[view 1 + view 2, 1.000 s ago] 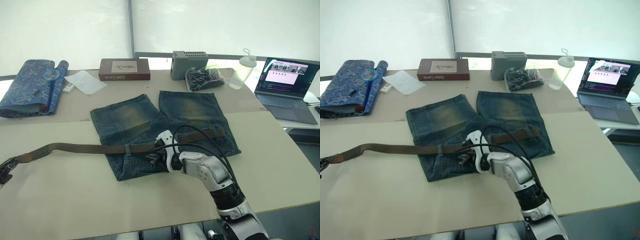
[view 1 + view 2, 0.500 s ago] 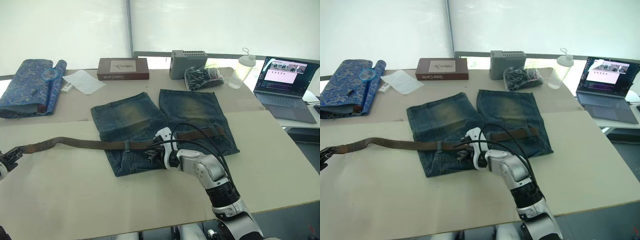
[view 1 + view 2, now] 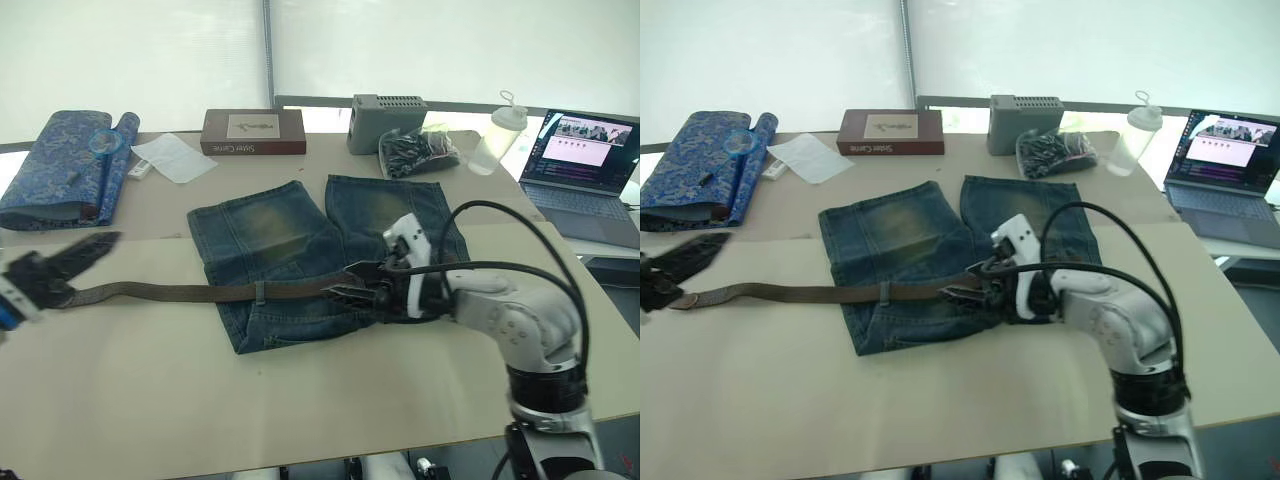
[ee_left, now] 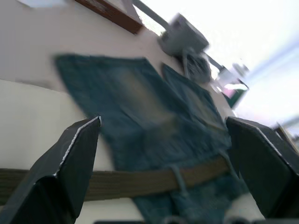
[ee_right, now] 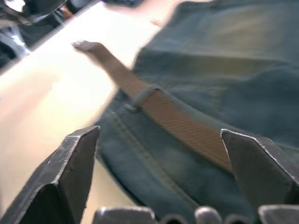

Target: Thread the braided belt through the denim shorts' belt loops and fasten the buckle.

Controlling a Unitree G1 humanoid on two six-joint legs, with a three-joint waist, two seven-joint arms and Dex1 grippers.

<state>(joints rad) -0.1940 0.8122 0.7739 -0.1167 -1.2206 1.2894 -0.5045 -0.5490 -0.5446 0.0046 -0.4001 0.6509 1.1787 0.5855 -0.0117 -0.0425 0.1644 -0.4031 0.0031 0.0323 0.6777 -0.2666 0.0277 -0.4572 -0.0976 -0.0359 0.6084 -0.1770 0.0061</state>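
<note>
While the braided belt [image 3: 200,293] lies straight across the waistband of the denim shorts [image 3: 300,250], its long free end runs out to the left over the beige table [image 3: 300,400]. One of the belt loops [image 3: 259,293] crosses the strap near the left edge of the shorts, and the strap passes under it. The shorts lie flat mid-table, their waistband at the near side and their two legs pointing far, each with a faded tan patch.

Partway along the strap, over the middle of the waistband, hovers the right gripper [image 3: 345,292]; in its wrist view its fingers [image 5: 70,177] stand spread apart with the belt lying between them, not clamped. Well to the left, at the table's left edge just beside the strap's free tip, is the left gripper [image 3: 675,265], its fingers [image 4: 70,163] likewise spread wide with the belt running across the gap.

Along the far side of the table sit a blue patterned fabric roll [image 3: 60,170], a brown box [image 3: 254,132], a grey box [image 3: 386,109], a plastic bottle [image 3: 496,135] and an open laptop [image 3: 590,160].
</note>
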